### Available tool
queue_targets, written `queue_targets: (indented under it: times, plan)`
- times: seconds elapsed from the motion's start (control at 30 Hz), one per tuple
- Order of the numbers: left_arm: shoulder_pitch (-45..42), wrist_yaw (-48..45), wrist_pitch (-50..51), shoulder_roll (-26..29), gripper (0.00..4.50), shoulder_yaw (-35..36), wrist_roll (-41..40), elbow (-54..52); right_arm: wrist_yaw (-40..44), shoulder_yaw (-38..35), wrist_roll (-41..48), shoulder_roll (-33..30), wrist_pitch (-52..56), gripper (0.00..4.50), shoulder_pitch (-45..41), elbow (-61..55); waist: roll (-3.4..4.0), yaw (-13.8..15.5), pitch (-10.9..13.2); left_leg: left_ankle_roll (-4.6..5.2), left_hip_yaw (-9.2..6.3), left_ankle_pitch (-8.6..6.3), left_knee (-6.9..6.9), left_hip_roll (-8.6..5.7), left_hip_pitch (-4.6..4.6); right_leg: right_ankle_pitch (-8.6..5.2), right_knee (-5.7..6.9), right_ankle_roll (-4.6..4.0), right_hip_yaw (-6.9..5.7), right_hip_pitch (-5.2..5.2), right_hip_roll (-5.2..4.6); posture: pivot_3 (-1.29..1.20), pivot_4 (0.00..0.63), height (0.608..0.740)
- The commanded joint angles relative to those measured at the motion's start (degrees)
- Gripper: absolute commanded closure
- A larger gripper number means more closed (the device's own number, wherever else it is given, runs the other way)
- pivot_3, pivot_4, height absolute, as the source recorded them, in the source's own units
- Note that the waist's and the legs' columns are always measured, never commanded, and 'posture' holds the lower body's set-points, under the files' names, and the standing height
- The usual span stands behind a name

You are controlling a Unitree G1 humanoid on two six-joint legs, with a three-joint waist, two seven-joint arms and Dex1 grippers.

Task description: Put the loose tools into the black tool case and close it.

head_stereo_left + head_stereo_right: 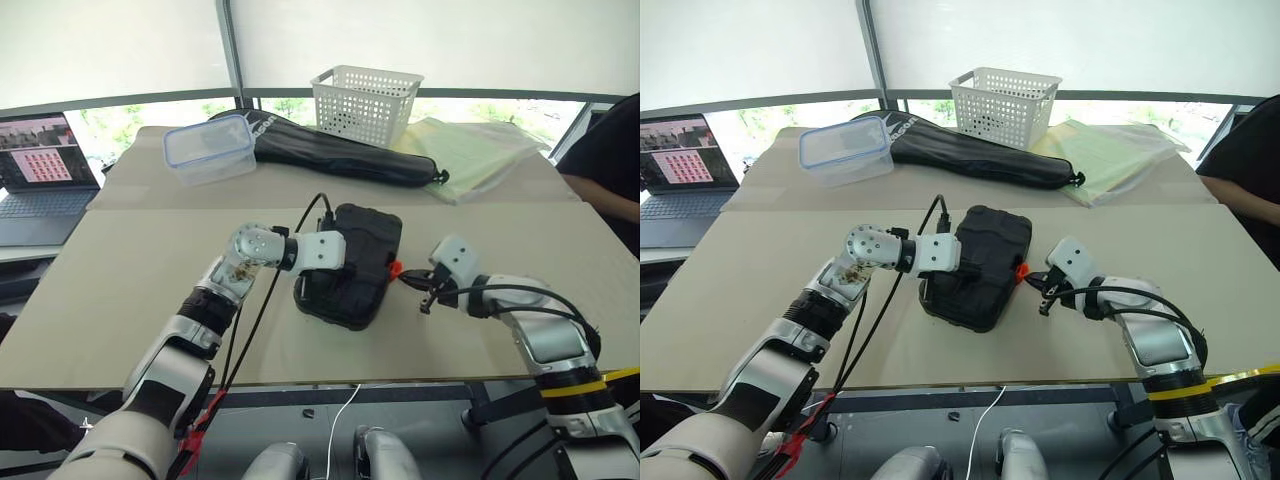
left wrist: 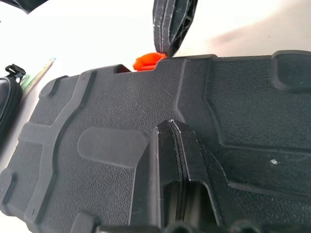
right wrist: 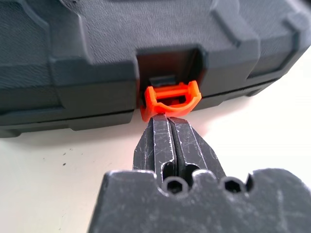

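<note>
A rectangular black moulded plastic tool case [image 1: 352, 265] lies with its lid down near the middle of a pale tabletop [image 1: 120, 300], at the twelve o'clock position just ahead of the robot. The left gripper [image 2: 171, 127], its two black fingers pressed together and grasping nothing, rests on the textured lid. The right gripper [image 3: 167, 119], likewise clenched and empty, has its joined fingertips touching the underside of the small orange plastic latch [image 3: 171, 98], which juts from the case's edge at about three o'clock and does not yet look snapped home.

No loose tools lie on the table around the case, so the fastening appears to be the last step. The risk lies in the push: the narrow fingertips could slide off the rounded latch, or the light case could skid or pivot towards nine o'clock if the left gripper's hold on the lid proves too weak. At eleven o'clock sit a clear plastic container [image 1: 210, 148] and a long black fabric bag [image 1: 340, 155]; a white lattice basket [image 1: 365, 103] stands at twelve.
</note>
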Motion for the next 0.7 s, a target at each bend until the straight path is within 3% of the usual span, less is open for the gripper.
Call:
queue_targets:
  times: [0.03, 0.23, 0.5, 0.6, 0.7]
  plan:
    - [2.33, 0.59, -0.08, -0.49, 4.46, -2.54, 2.63, 3.12, 0.11, -0.7, 1.28, 1.28, -3.17, 4.5, -2.68, -2.64, 0.0, -0.2, 0.0, 0.0, 0.0, 0.0, 0.0, 0.0, 0.0, 0.0, 0.0, 0.0, 0.0, 0.0, 0.0, 0.0, 0.15, 0.74]
    - [2.31, 0.82, -0.44, 0.1, 4.46, -2.46, 2.86, 3.54, 0.19, -0.07, 0.28, 1.19, -3.27, 4.5, -1.76, -2.16, 0.01, -0.37, -0.01, 0.0, 0.0, 0.0, 0.0, 0.0, 0.02, 0.0, 0.0, 0.0, 0.0, 0.02, 0.0, 0.0, 0.15, 0.74]
    - [2.18, 1.28, -0.23, 1.39, 4.46, -1.8, 2.75, 3.38, 1.48, -2.41, -0.09, -3.6, -2.46, 4.5, -1.51, 1.92, 0.02, -0.18, -0.01, 0.01, -0.01, 0.0, 0.0, -0.02, 0.0, 0.0, -0.01, 0.0, -0.03, 0.02, 0.0, 0.0, 0.15, 0.74]
    - [1.04, 2.12, 5.06, 0.3, 4.46, 0.82, 0.07, 3.56, 0.17, -0.74, -0.76, -1.48, -3.09, 4.5, -3.2, 3.97, 0.02, -0.3, -0.01, 0.0, -0.01, 0.0, -0.01, 0.0, 0.01, -0.01, -0.01, 0.01, -0.02, 0.03, -0.02, 0.0, 0.15, 0.74]
    - [-1.07, -0.05, 20.21, -0.84, 4.46, 7.4, -8.82, -0.6, -0.69, 1.0, -1.92, 0.96, -4.04, 4.5, -4.53, 5.27, 0.01, -0.37, 0.0, 0.01, -0.01, 0.0, -0.01, 0.01, -0.04, -0.05, 0.01, 0.09, -0.02, 0.0, -0.01, 0.0, 0.15, 0.74]
